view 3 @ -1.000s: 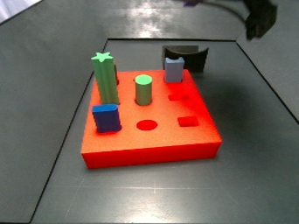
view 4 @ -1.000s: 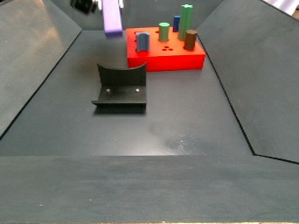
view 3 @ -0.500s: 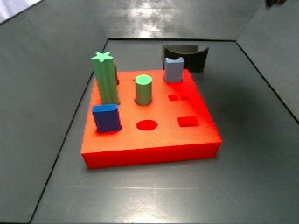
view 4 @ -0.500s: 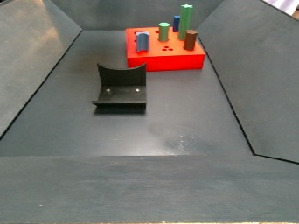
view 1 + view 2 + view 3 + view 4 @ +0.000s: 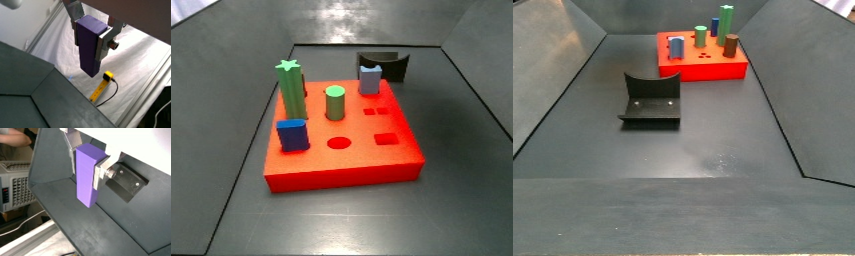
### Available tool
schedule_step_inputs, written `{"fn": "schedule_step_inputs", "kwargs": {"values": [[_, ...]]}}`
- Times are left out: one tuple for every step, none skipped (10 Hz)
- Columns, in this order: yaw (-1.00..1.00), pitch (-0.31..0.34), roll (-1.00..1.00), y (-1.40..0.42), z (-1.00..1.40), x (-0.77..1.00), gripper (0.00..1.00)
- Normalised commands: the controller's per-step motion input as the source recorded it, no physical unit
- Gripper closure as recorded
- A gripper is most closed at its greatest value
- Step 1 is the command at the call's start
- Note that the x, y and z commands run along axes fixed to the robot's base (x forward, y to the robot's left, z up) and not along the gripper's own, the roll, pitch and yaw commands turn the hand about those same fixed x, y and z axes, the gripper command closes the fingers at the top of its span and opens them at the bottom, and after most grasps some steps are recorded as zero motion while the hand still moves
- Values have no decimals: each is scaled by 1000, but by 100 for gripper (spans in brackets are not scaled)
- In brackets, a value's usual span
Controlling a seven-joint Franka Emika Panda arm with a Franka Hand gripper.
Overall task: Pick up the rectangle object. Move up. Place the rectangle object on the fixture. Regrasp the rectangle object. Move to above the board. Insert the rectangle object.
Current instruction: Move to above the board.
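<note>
Rectangle object (image 5: 90,44): clamped between my fingers (image 5: 72,9), hanging below the gripper (image 5: 87,163).
Change: a second ago I showed in both side views; now I am out of both.
Fixture (image 5: 651,98): bare, open floor around it.
Board (image 5: 342,140): square holes free.

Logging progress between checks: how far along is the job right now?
Pickup and lift look done: the gripper holds the rectangle object in both wrist views, above both side views' frames. The fixture stands bare, so placing, regrasping and inserting into the board remain.
</note>
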Motion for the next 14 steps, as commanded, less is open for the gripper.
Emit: {"fn": "schedule_step_inputs", "kwargs": {"values": [[86,67,-43,-29,256,23,100],[-63,-82,-1000,-1000,-44,-747,100],[-59,-98,-1000,-1000,-27,-761,100],[-62,-110,-1000,-1000,-28,-796,100],[-65,-126,-1000,-1000,-55,-849,100],[-68,-136,-1000,-1000,-43,-879,100],[-70,-141,-1000,-1000,-44,-903,100],[-73,-148,-1000,-1000,-56,-969,100],[-76,-155,-1000,-679,-29,-711,100],[-77,-162,-1000,-361,-23,-454,100],[-85,-153,-1000,-169,-24,-275,100],[-94,-151,-1000,-65,-4,-161,100],[-96,-158,-1000,-13,-9,-112,100],[-97,-162,-1000,13,-6,-89,100]]}}
